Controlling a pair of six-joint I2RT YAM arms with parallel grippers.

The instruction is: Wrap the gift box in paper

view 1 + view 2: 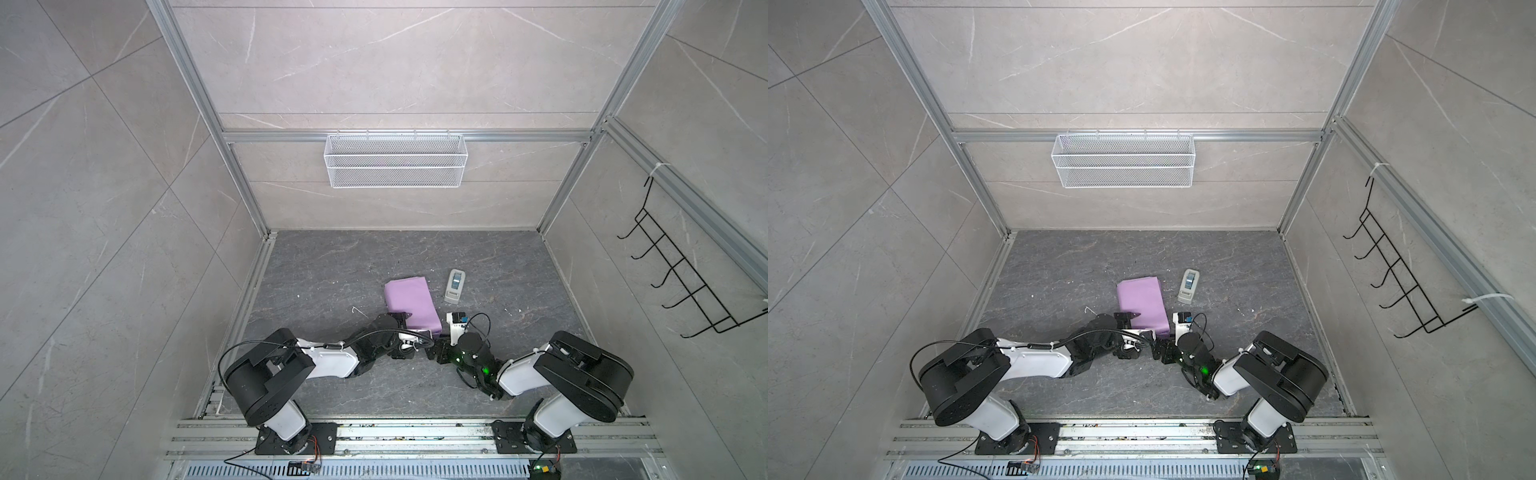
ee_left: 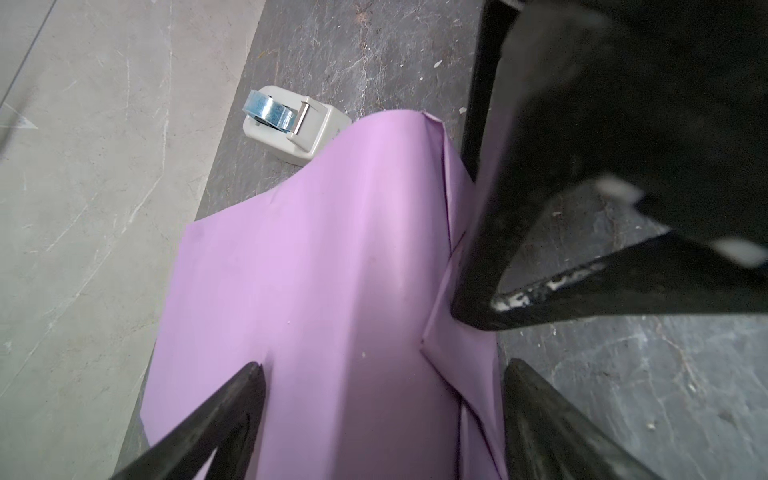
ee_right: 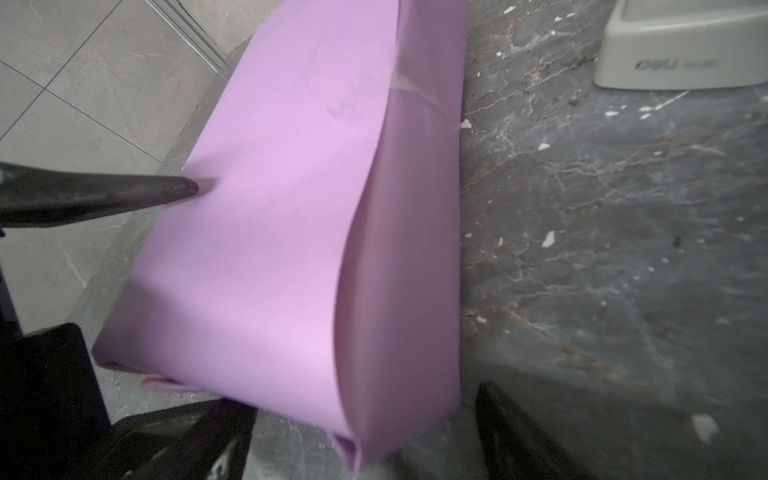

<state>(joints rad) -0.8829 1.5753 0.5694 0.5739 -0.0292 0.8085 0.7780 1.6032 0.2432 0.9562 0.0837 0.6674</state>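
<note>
In both top views one box-shaped parcel of lilac paper (image 1: 411, 305) lies near the middle of the dark surface (image 1: 332, 266). The gift box is wholly hidden under it. One grey-white tape dispenser (image 1: 454, 286) stands just beside it, apart. Two arms reach in. The left pincer (image 1: 406, 334) is at the parcel's near left edge and the right pincer (image 1: 438, 348) at its near right corner. Cables cross both, so their jaws are hard to make out here. One white wire basket (image 1: 395, 160) hangs on the back wall and one black hook rack (image 1: 681, 270) on the side wall.

In the left wrist view the left pincer (image 2: 384, 368) is released, its jaws spread wide. One fingertip (image 2: 249, 374) lies over the paper's (image 2: 332, 270) top and the other is beside the parcel's folded side. The tape dispenser (image 2: 291, 124), carrying one blue roll, is partly hidden behind the parcel's far end. The right pincer's black finger (image 2: 478, 303) meets the side flap, the rest being blurred and cut off.

In the right wrist view the right pincer (image 3: 361, 415) is released, its jaws astride the parcel's near end. Both fingers are blurred and cut off, so contact cannot be told. One slim finger (image 3: 124, 193) of the left pincer rests its tip on the paper's (image 3: 291, 208) top. Only a corner of the dispenser (image 3: 681, 54) shows.
</note>
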